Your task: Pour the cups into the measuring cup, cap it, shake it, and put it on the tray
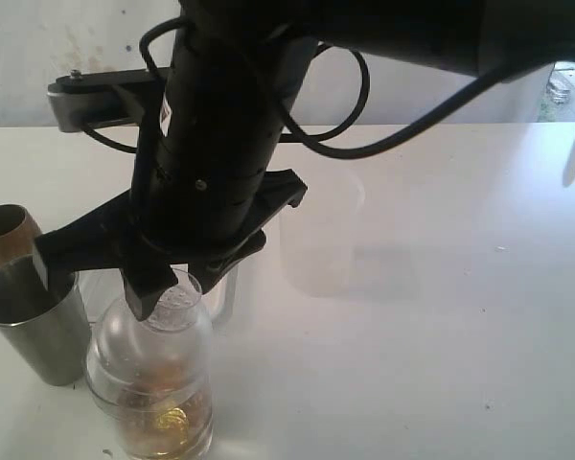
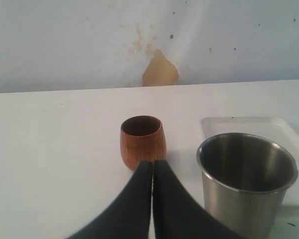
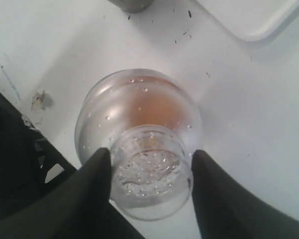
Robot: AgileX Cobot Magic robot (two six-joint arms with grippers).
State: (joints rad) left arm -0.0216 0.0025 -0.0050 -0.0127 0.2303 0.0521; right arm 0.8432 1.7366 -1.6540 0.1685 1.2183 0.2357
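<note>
Behind steel tumbler [image 2: 246,184], tray [image 2: 229,127] half hidden

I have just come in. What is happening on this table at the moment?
The right gripper has its fingers closed on the neck of the clear domed cap that sits on the clear plastic measuring cup, which holds some amber liquid. The left gripper is shut and empty, near the squat rounded brown cup and the tall shiny steel tumbler. The flat white tray lies close by.
</note>
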